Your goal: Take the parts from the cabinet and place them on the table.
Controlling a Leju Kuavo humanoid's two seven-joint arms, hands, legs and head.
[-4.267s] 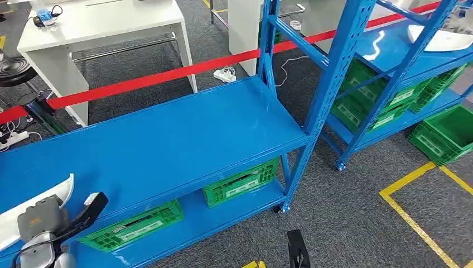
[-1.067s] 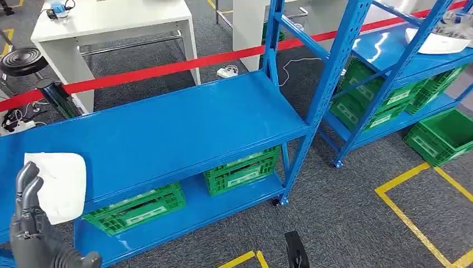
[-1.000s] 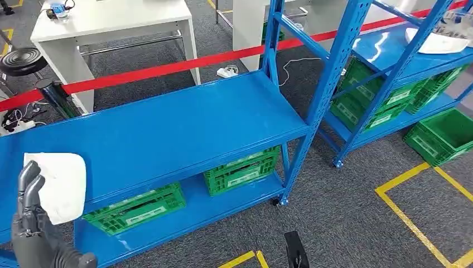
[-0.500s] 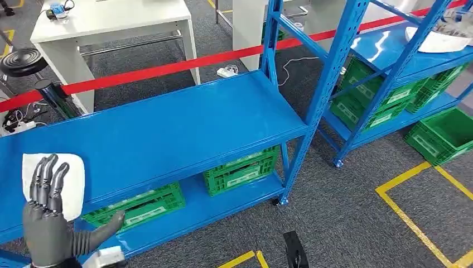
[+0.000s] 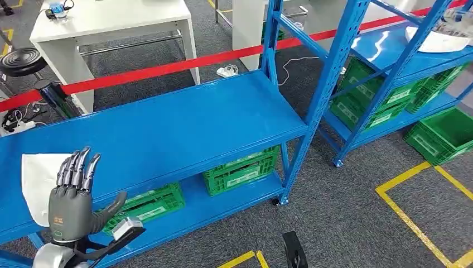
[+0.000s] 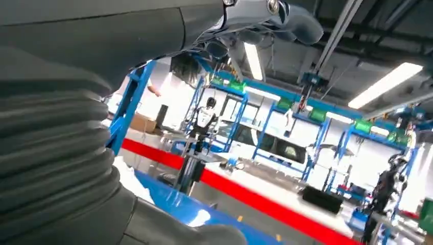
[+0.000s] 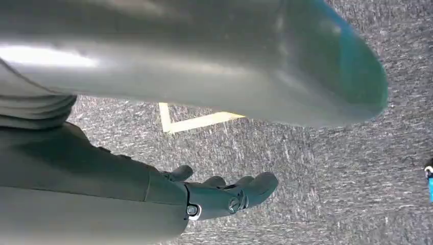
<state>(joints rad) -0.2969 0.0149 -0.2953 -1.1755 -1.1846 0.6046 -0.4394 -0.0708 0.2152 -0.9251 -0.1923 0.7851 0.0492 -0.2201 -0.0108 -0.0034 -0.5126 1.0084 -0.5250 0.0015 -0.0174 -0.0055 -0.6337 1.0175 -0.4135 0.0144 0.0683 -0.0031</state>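
A flat white part (image 5: 37, 184) lies at the left end of the blue cabinet shelf (image 5: 167, 134). My left hand (image 5: 72, 192) is raised in front of the part's near right corner, its back toward the head camera and its fingers spread, holding nothing. In the left wrist view my left hand (image 6: 66, 112) is a grey ribbed mass, with the white part (image 6: 130, 179) just beyond it. A second white part (image 5: 442, 40) rests on the far right cabinet. My right hand (image 7: 224, 196) hangs over the carpet, fingers loosely extended and empty. The white table (image 5: 111, 17) stands behind the cabinet.
A red barrier tape (image 5: 167, 67) runs between the cabinet and the table. Green crates (image 5: 241, 170) sit on the lower shelf, and more (image 5: 443, 134) at the right. Blue uprights (image 5: 329, 84) separate the two cabinets. Yellow floor lines (image 5: 413, 220) mark the carpet.
My left hand has moved rightward and upward and turned from edge-on to back-facing, its fingers spreading. The white part stays on the shelf.
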